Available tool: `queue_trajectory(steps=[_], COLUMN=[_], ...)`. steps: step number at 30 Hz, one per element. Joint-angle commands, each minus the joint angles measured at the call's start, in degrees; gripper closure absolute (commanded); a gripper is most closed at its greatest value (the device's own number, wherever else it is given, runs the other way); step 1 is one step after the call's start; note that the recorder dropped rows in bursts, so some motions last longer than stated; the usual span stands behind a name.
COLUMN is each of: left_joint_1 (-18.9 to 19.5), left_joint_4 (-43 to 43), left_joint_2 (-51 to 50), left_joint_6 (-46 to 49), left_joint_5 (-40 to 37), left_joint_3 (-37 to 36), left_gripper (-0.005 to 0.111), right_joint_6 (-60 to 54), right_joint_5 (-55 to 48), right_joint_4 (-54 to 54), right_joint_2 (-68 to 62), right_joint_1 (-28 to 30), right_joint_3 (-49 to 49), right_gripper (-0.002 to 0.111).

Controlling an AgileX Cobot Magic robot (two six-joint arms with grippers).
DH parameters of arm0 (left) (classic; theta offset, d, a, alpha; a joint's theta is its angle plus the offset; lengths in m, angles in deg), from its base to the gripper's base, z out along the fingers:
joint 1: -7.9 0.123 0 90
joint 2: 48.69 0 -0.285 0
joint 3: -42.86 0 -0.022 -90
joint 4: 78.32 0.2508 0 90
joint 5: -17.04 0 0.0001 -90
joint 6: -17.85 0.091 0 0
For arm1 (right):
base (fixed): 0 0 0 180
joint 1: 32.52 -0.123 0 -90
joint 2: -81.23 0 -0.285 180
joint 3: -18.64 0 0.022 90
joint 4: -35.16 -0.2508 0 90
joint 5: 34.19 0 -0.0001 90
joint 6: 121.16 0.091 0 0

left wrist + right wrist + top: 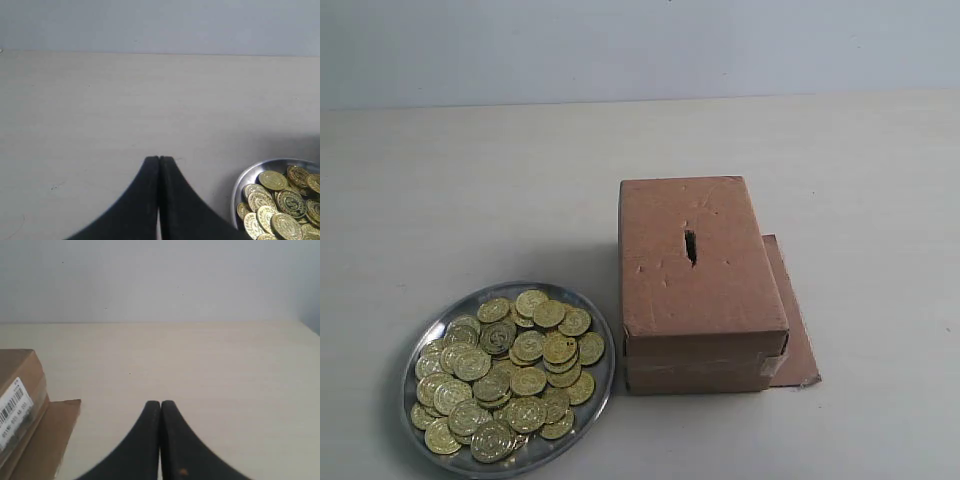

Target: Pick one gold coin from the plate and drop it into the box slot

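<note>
A round silver plate [590, 400] at the front left is heaped with several gold coins [528, 348]. To its right stands the brown cardboard box [698, 290], with the dark box slot [690, 246] in the middle of its top. Neither gripper shows in the exterior view. In the left wrist view my left gripper [159, 159] is shut with nothing in it, over bare table beside the plate's rim [245, 180] and its coins [272, 180]. My right gripper [160, 403] is shut and empty too, off to the side of the box [17, 385].
A flat brown cardboard sheet [798, 340] lies under the box and sticks out on its right; it also shows as the sheet [50, 435] in the right wrist view. A barcode label [12, 405] is on the box's side. Pale table surrounds everything.
</note>
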State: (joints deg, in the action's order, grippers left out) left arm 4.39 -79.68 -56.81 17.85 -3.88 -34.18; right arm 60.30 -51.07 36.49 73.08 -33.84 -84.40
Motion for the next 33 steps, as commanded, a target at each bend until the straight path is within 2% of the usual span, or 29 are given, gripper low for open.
queue_trajectory(steps=[1, 3, 7, 11, 18, 20, 23, 26, 33], left_joint_1=[0.2, 0.2, 0.2, 0.2, 0.2, 0.2, 0.2, 0.2, 0.2], left_joint_4=[2.5, 0.7, -13.1, -21.6, -22.4, -22.4, -24.1, -25.0, -25.7], left_joint_2=[0.3, 0.3, 0.3, 0.3, 0.3, 0.3, 0.3, 0.3, 0.3], left_joint_6=[0.0, -1.0, -7.1, -8.0, -8.0, -8.0, -8.0, -8.0, -8.0], left_joint_5=[1.4, 1.9, 7.3, 13.1, 15.8, 15.9, 15.9, 15.9, 15.5], left_joint_3=[-0.2, -0.2, -0.2, -0.2, -0.2, -0.2, -0.2, -0.2, -0.2], left_gripper=[0.107, 0.107, 0.107, 0.107, 0.107, 0.107, 0.107, 0.107, 0.107], right_joint_6=[-1.8, -1.8, -0.8, 1.8, 2.8, 5.4, 15.2, 23.0, 26.6], right_joint_5=[0.6, 1.6, 7.6, 17.4, 32.3, 35.9, 41.1, 42.0, 41.9], right_joint_4=[4.4, 5.0, 4.5, 0.6, -0.7, -2.2, -4.6, -5.8, -6.0], right_joint_2=[0.4, 0.4, 0.4, 0.4, 0.4, 0.4, 0.4, 0.4, 0.4], right_joint_1=[0.4, 0.4, 0.4, 0.4, 0.4, 0.4, 0.4, 0.4, 0.4], right_joint_3=[0.3, 0.3, 0.3, 0.3, 0.3, 0.3, 0.3, 0.3, 0.3], right_gripper=[0.108, 0.108, 0.108, 0.108, 0.108, 0.108, 0.108, 0.108, 0.108])
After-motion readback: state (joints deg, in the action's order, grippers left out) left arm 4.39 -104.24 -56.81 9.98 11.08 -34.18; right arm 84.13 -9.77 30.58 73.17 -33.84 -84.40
